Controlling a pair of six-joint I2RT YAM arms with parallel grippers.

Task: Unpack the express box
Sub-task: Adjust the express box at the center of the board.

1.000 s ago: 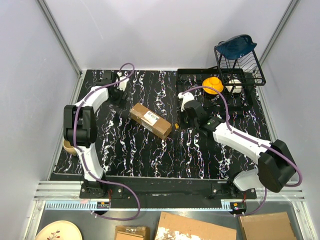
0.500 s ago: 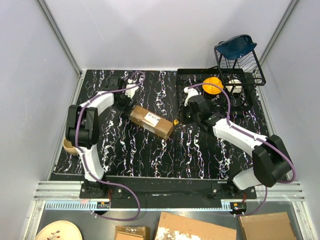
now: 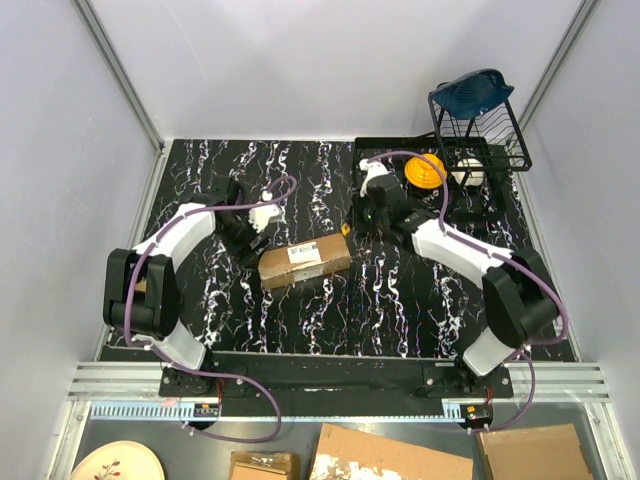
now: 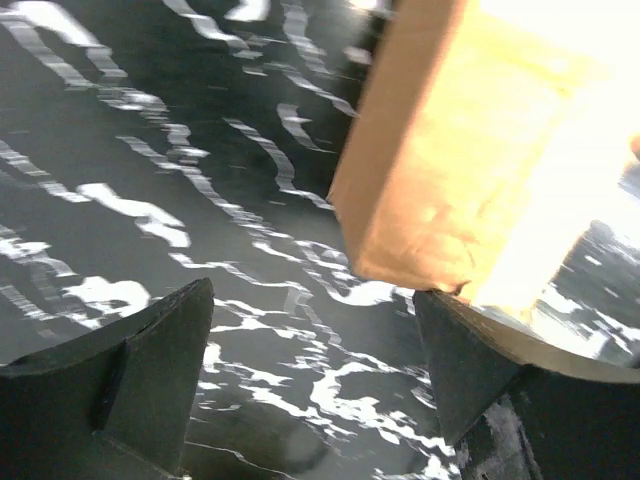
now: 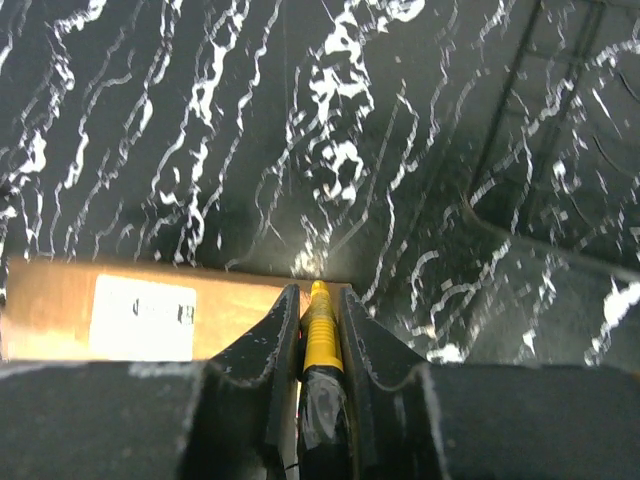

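The express box (image 3: 305, 262), a brown carton with a white label (image 3: 304, 254), lies almost crosswise in the middle of the marbled black table (image 3: 400, 310). My left gripper (image 3: 250, 236) stands open at the box's left end. In the left wrist view the box (image 4: 450, 150) fills the upper right, its lower corner touching my right finger (image 4: 480, 360), and only table shows between the fingers. My right gripper (image 3: 352, 226) is shut on a yellow-and-black utility knife (image 5: 320, 335), whose tip sits over the right end of the box (image 5: 60, 310).
A black wire rack (image 3: 480, 130) stands at the back right, with a blue item (image 3: 470, 92) on top and an orange object (image 3: 425, 170) in the tray beside it. Torn cardboard pieces (image 3: 390, 458) and a plate (image 3: 115, 463) lie below the table's near edge.
The box has swung from diagonal to nearly crosswise and slid nearer. My left gripper came from the back corner to the box's left end. My right gripper moved back and left with the knife.
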